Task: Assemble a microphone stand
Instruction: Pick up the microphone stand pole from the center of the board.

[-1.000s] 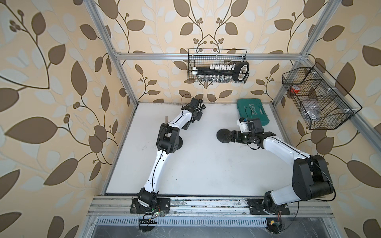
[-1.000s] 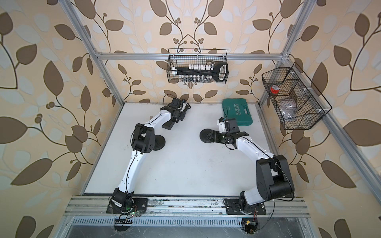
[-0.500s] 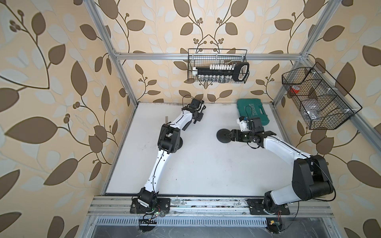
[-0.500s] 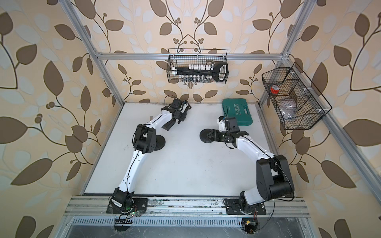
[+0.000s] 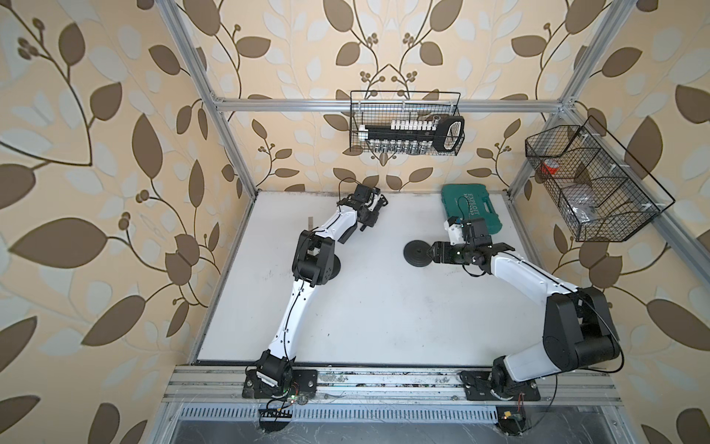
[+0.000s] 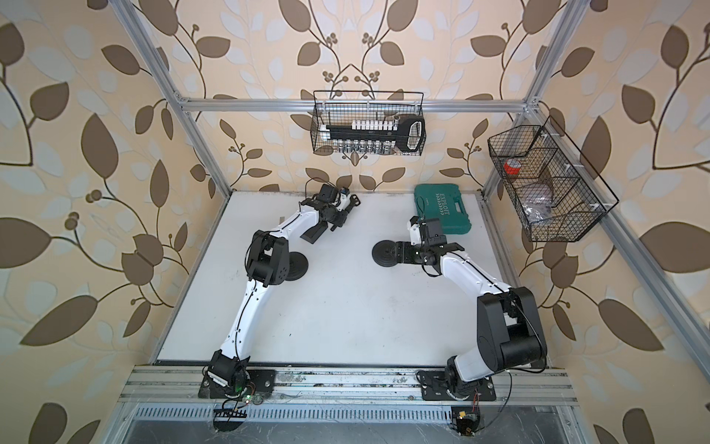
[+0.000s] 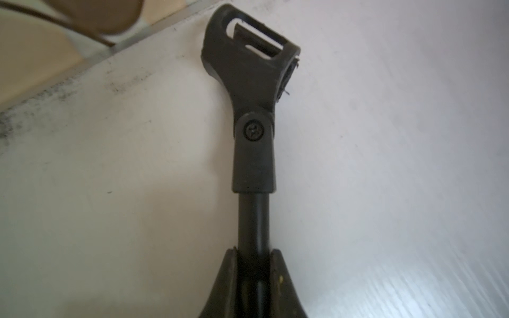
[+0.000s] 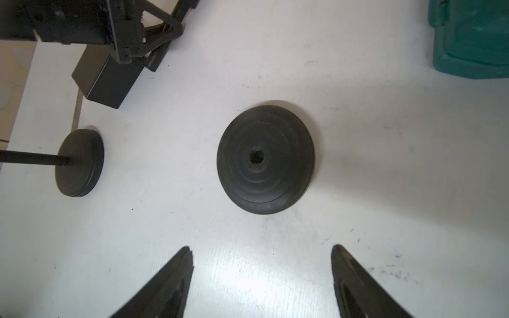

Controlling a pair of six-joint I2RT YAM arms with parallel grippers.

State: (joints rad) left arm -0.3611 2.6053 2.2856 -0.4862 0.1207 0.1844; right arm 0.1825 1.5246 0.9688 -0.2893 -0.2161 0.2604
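Risk: left tool (image 7: 254,253) clamps the clip pole (image 7: 253,217), right tool (image 8: 261,247) gapes wide near the base (image 8: 265,158); pole may swivel and miss the hole (image 8: 256,157).

White table (image 5: 384,307) — carries a bare round base (image 5: 417,253), a second base (image 6: 296,265) with rod (image 8: 33,159) fitted, a green case (image 5: 470,207), a black box (image 6: 315,232).
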